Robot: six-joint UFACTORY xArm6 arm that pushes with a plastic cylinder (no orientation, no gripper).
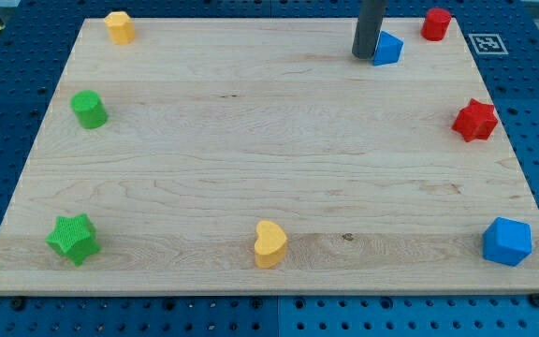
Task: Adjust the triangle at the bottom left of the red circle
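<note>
A red circle block (pixel 436 23) stands near the view's top right corner of the wooden board (pixel 251 159). A blue triangle block (pixel 388 47) sits to its lower left. My tip (pixel 364 55) is the lower end of a dark rod that comes down from the view's top edge. It stands right against the blue triangle's left side, seemingly touching it.
A red star (pixel 475 120) is at the right edge and a blue hexagon-like block (pixel 507 241) at the bottom right. A yellow heart (pixel 269 244) is at bottom centre. A green star (pixel 72 238), a green cylinder (pixel 89 109) and a yellow block (pixel 119 26) line the left side.
</note>
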